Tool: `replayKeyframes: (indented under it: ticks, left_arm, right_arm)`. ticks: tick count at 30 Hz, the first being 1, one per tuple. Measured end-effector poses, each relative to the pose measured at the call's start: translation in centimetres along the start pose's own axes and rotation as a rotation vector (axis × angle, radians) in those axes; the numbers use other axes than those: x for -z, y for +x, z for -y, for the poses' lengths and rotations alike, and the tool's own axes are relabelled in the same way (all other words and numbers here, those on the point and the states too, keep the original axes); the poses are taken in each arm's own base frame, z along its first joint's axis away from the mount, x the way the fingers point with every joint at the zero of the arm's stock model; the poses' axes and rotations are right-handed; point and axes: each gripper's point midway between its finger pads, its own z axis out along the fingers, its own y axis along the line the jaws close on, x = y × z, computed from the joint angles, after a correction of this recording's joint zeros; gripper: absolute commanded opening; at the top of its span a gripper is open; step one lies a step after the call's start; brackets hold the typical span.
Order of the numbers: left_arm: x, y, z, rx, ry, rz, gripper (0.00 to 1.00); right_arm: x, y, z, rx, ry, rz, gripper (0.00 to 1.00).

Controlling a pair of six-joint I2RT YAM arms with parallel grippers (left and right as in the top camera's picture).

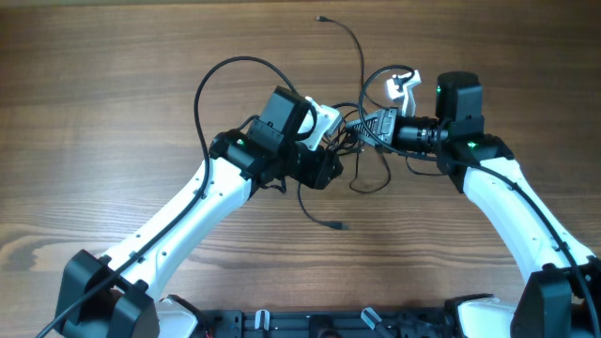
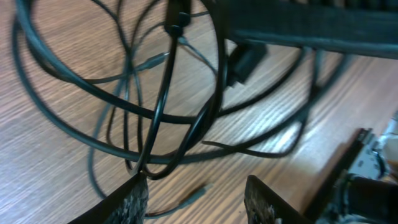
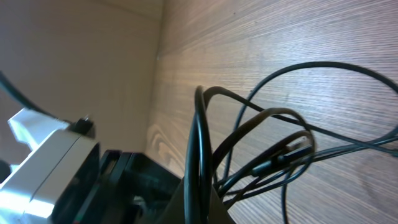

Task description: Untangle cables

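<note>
The right tool (image 3: 201, 190) pinches the thin black tangled cords (image 3: 199, 124); the left tool (image 2: 196, 186) gapes open. Pulling apart could tighten knots.

The cables (image 2: 164, 81) are black, set against a tabletop (image 1: 94, 141) of warm brown, streaked wood grain. The left arm (image 1: 178, 218) and right arm (image 1: 512, 202) are white with black joints and small green lights (image 1: 439, 90).

The cables' tangle is held above the table (image 1: 103, 84), centre-rear.
</note>
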Motion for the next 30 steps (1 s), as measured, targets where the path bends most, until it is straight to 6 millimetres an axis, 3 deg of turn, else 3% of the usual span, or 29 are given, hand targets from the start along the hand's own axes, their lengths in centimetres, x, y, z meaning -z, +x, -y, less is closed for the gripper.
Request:
replayKeyframes:
  ticks: [3,6,8,13,15,18,24,30]
  left_arm:
    - [0.0,-0.2,-1.0,-0.001,-0.059,0.011,0.53]
    - [0.1,-0.8,-1.2,-0.013,-0.071,0.036,0.64]
    - [0.1,-1.3,-1.2,-0.027,-0.076,0.055,0.66]
    - [0.1,-1.4,-1.8,-0.027,-0.108,0.061,0.65]
    - [0.2,-0.9,-2.2,-0.020,-0.132,0.043,0.55]
    - [0.4,-0.7,-3.4,-0.017,-0.200,0.035,0.48]
    - [0.7,-1.3,-4.8,-0.021,-0.286,0.065,0.59]
    - [0.4,-2.6,-2.6,-0.042,-0.160,0.110,0.58]
  right_arm:
    - [0.0,0.3,-0.4,0.000,-0.023,-0.017,0.04]
    - [0.0,0.4,-0.6,0.000,-0.035,-0.026,0.04]
    - [0.0,0.5,-0.7,0.000,-0.040,-0.029,0.04]
    - [0.0,0.5,-0.7,0.000,-0.041,-0.030,0.04]
    - [0.0,0.5,-0.7,0.000,-0.044,-0.032,0.04]
    - [0.0,0.5,-0.7,0.000,-0.043,-0.032,0.04]
    - [0.0,0.6,-0.7,0.000,-0.043,-0.032,0.04]
    - [0.0,0.6,-0.7,0.000,-0.043,-0.032,0.04]
